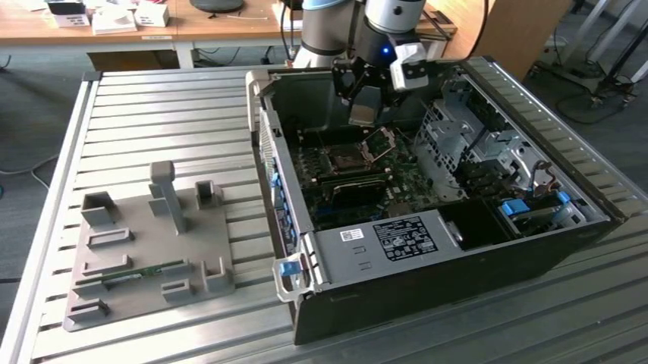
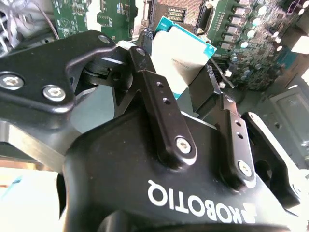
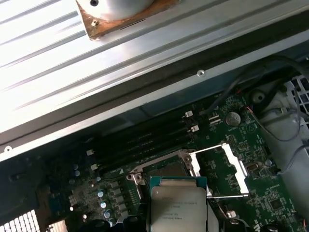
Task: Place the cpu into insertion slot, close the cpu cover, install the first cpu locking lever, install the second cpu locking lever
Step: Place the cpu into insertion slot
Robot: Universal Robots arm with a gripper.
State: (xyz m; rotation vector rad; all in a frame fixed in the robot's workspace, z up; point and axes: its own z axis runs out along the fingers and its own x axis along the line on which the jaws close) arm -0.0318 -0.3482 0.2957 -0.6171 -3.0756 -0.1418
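My gripper [image 1: 363, 112] hangs inside the open computer case, above the green motherboard [image 1: 405, 178]. It is shut on the cpu [image 2: 186, 43], a flat square chip with a silver top and teal rim, pinched at two opposite edges between the black fingers [image 2: 159, 96]. The cpu [image 3: 179, 208] is held in the air, apart from the board. Below it lies the insertion slot [image 3: 164, 169], a dark square recess in a silver frame [image 1: 341, 159]. The cpu cover [image 3: 223, 166] is swung open beside the slot and stands tilted up [image 1: 383, 140].
Long black memory slots [image 3: 140, 145] run alongside the socket. The case wall [image 1: 265, 129] and a metal drive cage [image 1: 476, 144] flank the board, with a power supply [image 1: 390, 243] at the front. A grey fixture plate [image 1: 142, 250] lies at the exterior view's left.
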